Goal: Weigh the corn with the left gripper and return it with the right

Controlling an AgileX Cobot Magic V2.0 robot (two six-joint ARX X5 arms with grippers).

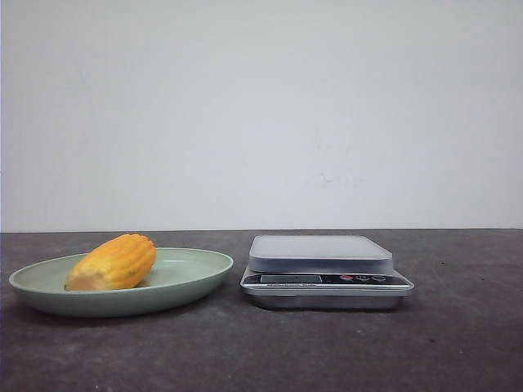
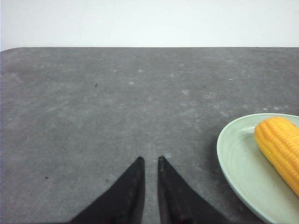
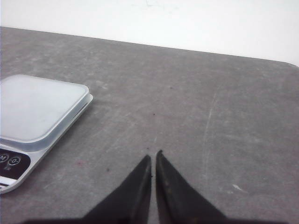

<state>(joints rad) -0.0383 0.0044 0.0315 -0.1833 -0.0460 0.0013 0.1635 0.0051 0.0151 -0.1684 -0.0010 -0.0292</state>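
The corn [image 1: 113,262] lies on its side in a pale green plate [image 1: 192,279] toward the left edge of the dark bench [image 1: 458,343], its paler cut end facing the front edge, while a kitchen scale [image 1: 325,274] with a bare platform stands just beside the plate, nearer the middle. Neither arm shows in the front view. The left gripper [image 2: 150,163] hangs over bare bench beside the plate, its jaws nearly together with only a thin slit between them and nothing held; the right gripper [image 3: 154,158], jaws likewise almost closed and empty, hangs over the bench beside the scale, on the side toward the right edge. By the look of it, weighing has not begun: the left gripper would need to spread, swing over the plate and close across the cob's width before carrying it to the platform.
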